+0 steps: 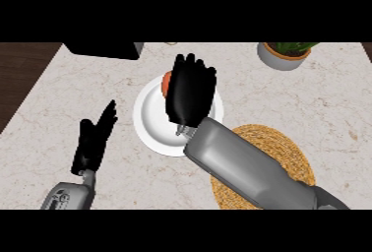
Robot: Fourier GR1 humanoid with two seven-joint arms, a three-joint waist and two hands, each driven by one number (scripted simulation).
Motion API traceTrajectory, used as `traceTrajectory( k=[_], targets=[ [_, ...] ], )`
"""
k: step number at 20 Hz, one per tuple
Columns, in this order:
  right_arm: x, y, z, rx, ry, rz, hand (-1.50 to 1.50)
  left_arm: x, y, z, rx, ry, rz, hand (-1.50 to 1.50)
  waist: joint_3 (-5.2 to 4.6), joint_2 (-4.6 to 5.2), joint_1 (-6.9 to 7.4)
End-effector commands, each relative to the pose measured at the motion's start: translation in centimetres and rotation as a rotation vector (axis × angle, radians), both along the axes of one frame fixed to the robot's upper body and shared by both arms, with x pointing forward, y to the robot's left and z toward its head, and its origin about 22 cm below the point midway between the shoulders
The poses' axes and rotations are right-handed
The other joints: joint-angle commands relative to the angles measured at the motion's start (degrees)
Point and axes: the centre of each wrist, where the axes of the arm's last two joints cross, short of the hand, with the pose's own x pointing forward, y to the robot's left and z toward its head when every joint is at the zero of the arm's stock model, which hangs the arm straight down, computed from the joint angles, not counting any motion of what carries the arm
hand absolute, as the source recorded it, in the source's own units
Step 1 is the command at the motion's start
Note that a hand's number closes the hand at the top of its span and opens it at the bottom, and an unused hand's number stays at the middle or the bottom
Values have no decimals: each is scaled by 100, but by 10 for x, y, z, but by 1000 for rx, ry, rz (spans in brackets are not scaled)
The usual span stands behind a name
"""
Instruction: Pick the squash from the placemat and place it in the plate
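A white plate [149, 115] lies in the middle of the counter. At its upper left rim shows an orange sliver of the squash [166, 82], mostly hidden under my right hand [190, 91]. That hand hovers over the plate with its fingers stretched out straight, open. The round woven placemat [287, 152] lies to the plate's lower right, partly covered by my right forearm. My left hand [96, 138] rests open left of the plate, fingers pointing up.
A grey pot with a green plant [283, 53] stands at the back right. A black object [105, 49] sits at the back left edge. Dark floor shows beyond the counter's left edge.
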Motion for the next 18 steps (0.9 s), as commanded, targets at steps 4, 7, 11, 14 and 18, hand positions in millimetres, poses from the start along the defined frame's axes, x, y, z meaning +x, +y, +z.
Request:
traceTrajectory(
  k=[4,7,11,14,18],
  targets=[
    [10,4,-5,151,53,-251,150,0,-4,-4,3,-5,10,0,7,28,-125],
    [19,-4,-18,162,78,-273,150,-2,5,-2,-5,0,18,0,13,35,-176],
    [21,-10,-40,136,131,-307,150,-11,2,-11,4,-17,23,0,12,24,-187],
    [29,-23,-52,180,245,-311,150,0,-2,0,-14,-16,21,0,18,47,-237],
    [33,-29,-62,255,335,-268,150,7,13,0,1,-9,26,0,17,86,-186]
  ],
)
